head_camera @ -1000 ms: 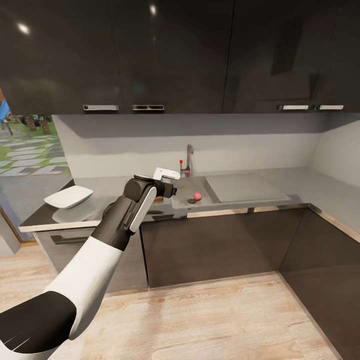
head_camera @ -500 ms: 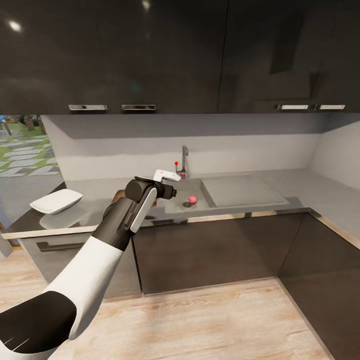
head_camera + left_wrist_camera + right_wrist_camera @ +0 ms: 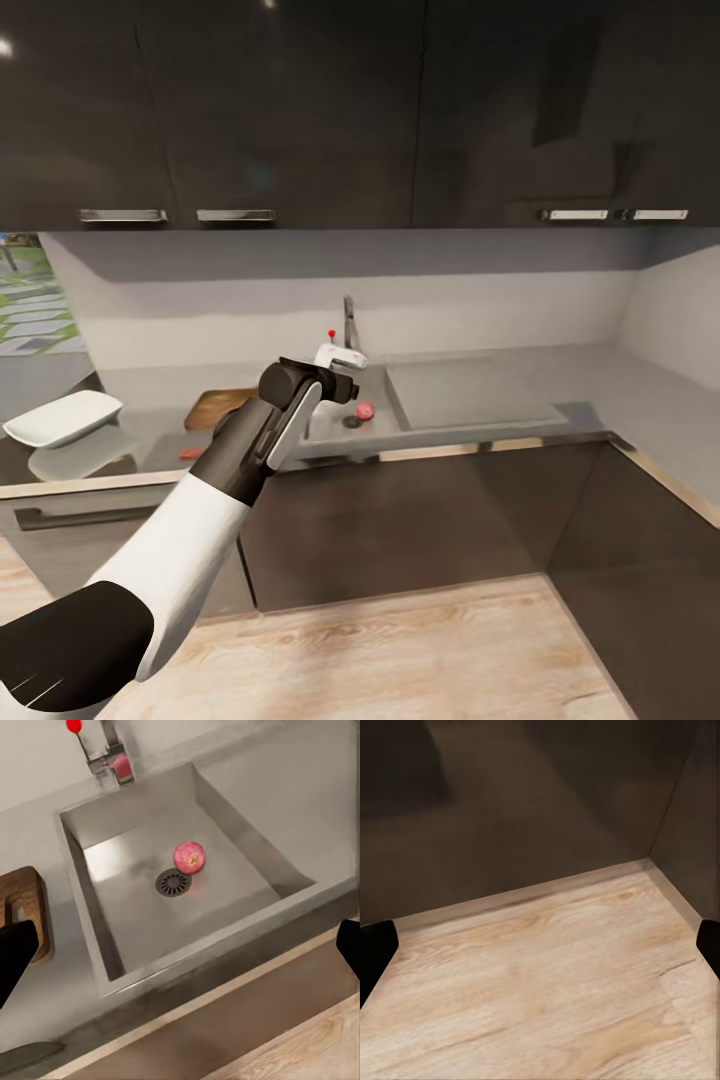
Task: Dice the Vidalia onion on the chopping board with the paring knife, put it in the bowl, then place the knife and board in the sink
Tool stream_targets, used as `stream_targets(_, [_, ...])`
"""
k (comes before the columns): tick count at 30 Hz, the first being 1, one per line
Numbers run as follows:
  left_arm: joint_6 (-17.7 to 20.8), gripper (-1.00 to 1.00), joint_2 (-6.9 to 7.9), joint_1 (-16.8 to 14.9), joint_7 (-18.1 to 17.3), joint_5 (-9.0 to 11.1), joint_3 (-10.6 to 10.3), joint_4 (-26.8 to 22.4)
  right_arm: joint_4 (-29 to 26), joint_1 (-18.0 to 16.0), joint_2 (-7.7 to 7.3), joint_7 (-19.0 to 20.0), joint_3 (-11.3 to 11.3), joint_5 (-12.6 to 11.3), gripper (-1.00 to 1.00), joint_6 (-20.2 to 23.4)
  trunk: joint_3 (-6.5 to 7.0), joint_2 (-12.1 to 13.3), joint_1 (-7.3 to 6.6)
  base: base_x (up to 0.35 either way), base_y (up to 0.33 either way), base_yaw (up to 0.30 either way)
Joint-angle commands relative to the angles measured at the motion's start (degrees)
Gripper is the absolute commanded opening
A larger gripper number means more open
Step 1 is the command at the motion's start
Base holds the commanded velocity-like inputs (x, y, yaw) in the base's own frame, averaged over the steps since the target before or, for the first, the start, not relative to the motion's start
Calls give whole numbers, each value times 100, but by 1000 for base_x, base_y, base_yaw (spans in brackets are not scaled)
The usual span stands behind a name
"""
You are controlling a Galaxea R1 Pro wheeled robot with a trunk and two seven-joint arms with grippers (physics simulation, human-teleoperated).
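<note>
Our left gripper (image 3: 338,357), seemingly spread wide and empty, hangs over the sink (image 3: 97,915) holding the onion (image 3: 190,857); our right gripper (image 3: 540,945) is released.

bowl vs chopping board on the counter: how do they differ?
The bowl is white; the chopping board is dark brown wood.
The bowl is a raised, shallow dish with a curved rim; the chopping board lies flat.
The bowl sits at the far left end of the countertop; the chopping board lies next to the sink, partly hidden behind the left arm.
Both rest on the countertop, left of the sink, and nothing is gripping them.
</note>
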Motion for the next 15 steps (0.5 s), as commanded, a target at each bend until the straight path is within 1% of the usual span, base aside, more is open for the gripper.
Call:
stream_targets(1, [18,100,0,-7,58,60,-8,2,1,-4,1,-11,-11,7,100,-13,-8,-5,3,215,-248,0])
stream_targets(9, [-63,100,0,-7,42,59,-9,331,7,-4,9,-11,-9,8,100,-13,-8,-5,3,220,-246,0])
stream_targets(10, [-156,100,0,-7,44,54,-4,444,9,-4,11,-11,-5,8,100,-13,-8,-5,3,222,-245,0])
stream_targets(13, [-280,100,5,-7,53,52,-2,580,10,-4,15,-11,-3,9,100,14,-8,-5,3,222,-245,0])
stream_targets(14, [-356,100,6,-7,58,52,-2,655,10,-5,19,-11,-3,9,100,92,-8,-5,3,222,-245,0])
stream_targets(15, [-489,100,12,-7,66,52,3,791,7,-4,24,-10,-8,11,100,374,-8,-5,3,222,-245,0])
